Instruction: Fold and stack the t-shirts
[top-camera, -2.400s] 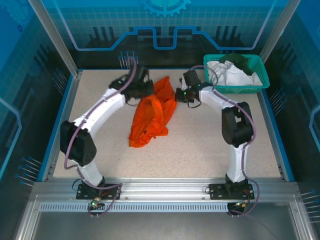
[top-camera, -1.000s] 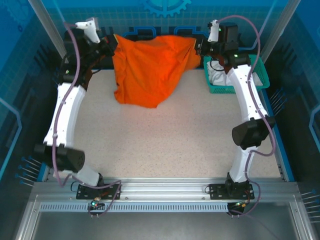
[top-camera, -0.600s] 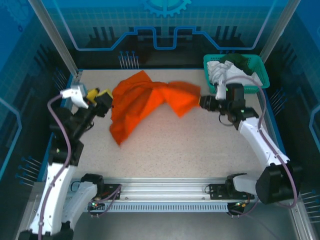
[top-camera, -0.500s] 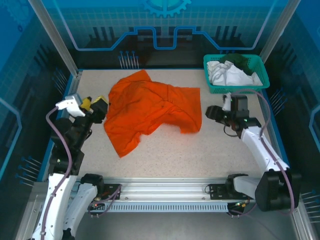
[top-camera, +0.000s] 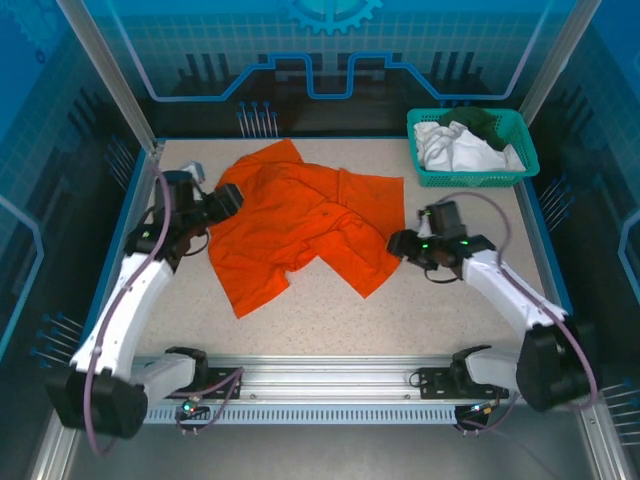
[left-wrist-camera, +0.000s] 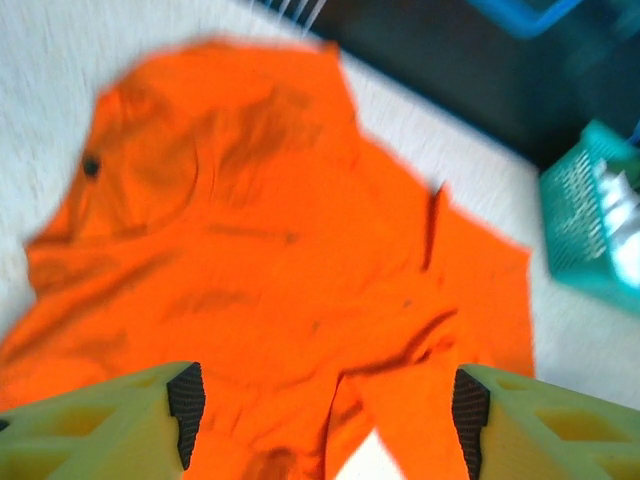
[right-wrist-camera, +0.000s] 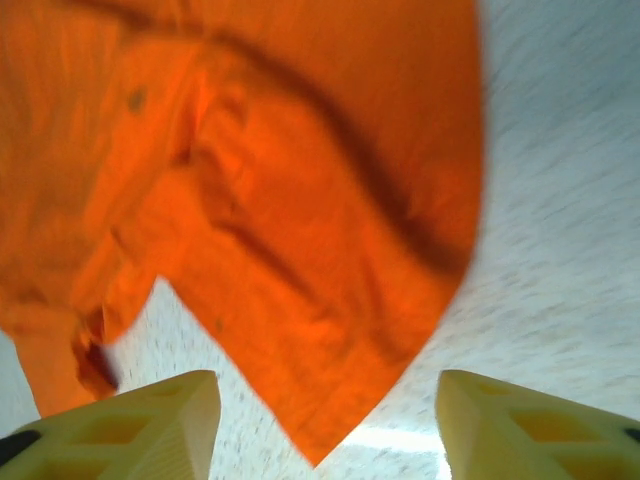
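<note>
bright orange soft fabric t-shirt (top-camera: 300, 225) spread rumpled, centre-left of frame | left gripper (top-camera: 228, 197) released, empty — at its left edge | right gripper (top-camera: 397, 243) released, empty, at right corner | smooth creases before folding

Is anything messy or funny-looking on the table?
Yes, the orange t-shirt looks messy. It lies wrinkled on the table, and its right side is bunched into a crooked point instead of lying flat. Nothing looks spilled or broken.
</note>
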